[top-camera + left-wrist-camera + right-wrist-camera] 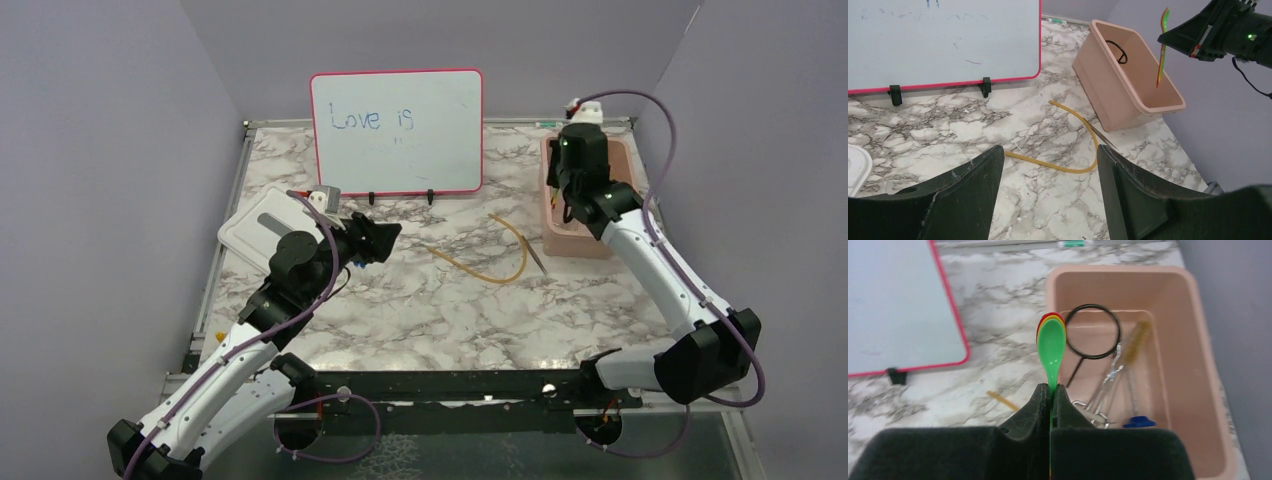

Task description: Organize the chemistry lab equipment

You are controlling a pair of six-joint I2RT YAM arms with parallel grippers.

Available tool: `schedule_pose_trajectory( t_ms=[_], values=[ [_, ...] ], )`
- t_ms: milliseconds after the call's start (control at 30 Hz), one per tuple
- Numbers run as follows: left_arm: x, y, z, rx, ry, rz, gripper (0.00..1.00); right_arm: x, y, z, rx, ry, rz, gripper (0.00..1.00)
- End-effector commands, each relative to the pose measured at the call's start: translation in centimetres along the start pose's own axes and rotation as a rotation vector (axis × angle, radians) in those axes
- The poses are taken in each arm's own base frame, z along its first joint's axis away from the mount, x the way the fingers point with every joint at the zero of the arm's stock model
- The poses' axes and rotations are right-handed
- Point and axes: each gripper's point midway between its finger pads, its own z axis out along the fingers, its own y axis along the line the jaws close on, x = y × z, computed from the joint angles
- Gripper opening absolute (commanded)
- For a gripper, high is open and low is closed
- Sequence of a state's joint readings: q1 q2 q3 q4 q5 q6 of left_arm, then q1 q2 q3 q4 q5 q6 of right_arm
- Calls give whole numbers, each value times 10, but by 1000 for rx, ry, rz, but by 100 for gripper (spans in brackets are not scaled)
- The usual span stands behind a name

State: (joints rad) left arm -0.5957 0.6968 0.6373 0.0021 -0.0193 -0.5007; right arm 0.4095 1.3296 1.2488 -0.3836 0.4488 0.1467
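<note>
My right gripper (1051, 387) is shut on the handles of stacked green, yellow and red spoons (1051, 347) and holds them upright over the pink bin (1118, 270); they also show in the left wrist view (1162, 47). Inside the bin lie a black wire ring (1092, 305), metal forceps (1108, 382) and a brush with a blue end (1135, 342). An amber rubber tube (500, 275) lies curved on the marble table left of the bin, with a thin metal pointed tool (537, 257) beside it. My left gripper (1048, 152) is open and empty, above the table short of the tube (1068, 167).
A red-framed whiteboard (395, 130) stands at the back centre. A white rectangular lid (262, 225) lies at the left, behind my left arm. The bin (590, 248) sits at the back right near the wall.
</note>
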Motion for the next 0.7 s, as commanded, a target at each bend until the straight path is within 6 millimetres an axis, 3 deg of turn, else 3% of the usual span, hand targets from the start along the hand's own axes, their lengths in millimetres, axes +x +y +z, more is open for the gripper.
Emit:
schedule_pose_trajectory(
  t_ms=[0, 200, 433, 667],
  values=[
    [-3, 0, 0, 2, -14, -8, 71, -13, -58, 6, 130, -13, 1, 2],
    [-3, -1, 0, 6, -13, -8, 71, 7, -125, 30, 248, 71, -12, 4],
    [-3, -1, 0, 9, -13, -6, 71, 41, -141, 71, 232, 211, -103, 3],
    [-1, -1, 1, 10, -8, -9, 71, 87, -158, 93, 323, 370, -146, 6]
  ],
)
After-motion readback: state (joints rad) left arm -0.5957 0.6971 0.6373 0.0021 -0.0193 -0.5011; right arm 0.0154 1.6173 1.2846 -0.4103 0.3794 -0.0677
